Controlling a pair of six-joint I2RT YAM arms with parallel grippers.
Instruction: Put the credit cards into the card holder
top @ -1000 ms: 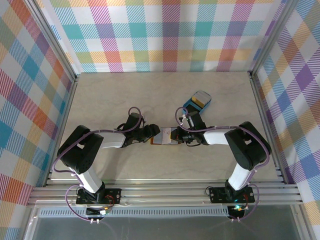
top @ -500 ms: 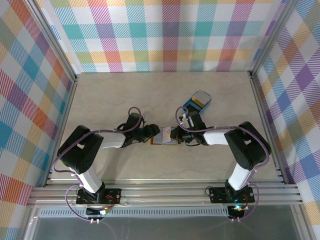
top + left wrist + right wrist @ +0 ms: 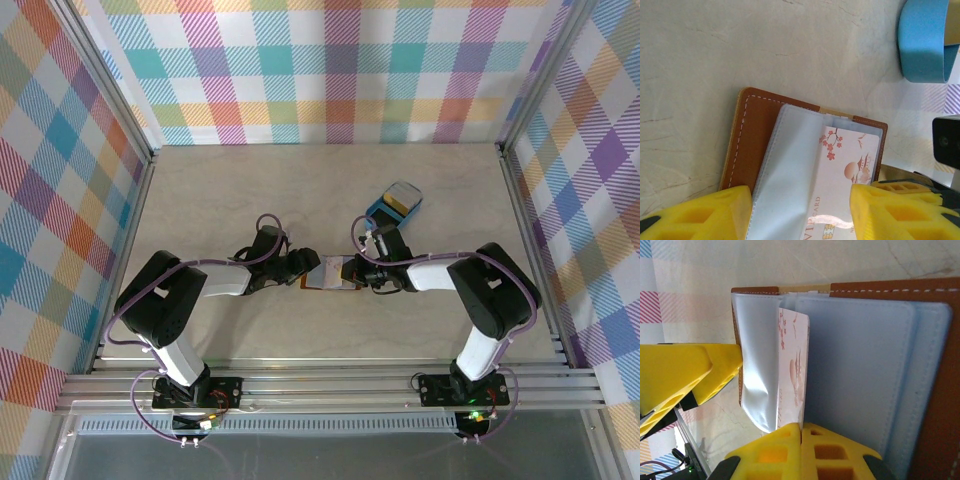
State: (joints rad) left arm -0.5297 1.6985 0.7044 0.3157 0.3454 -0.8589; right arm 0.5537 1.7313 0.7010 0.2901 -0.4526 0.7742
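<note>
On the pale worktop (image 3: 250,200), half-open left hand (image 3: 797,196) straddling the brown leather wallet (image 3: 752,125), the right hand (image 3: 801,428) pinches a whitish plastic card (image 3: 792,365) needing a deeper push.

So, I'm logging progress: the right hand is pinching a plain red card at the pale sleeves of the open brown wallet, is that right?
Not quite. The card in the right hand is whitish with a pink blossom print, not plain red; the right wrist view shows it. The rest holds: it is pinched, at the pale sleeves of the open brown wallet.
</note>
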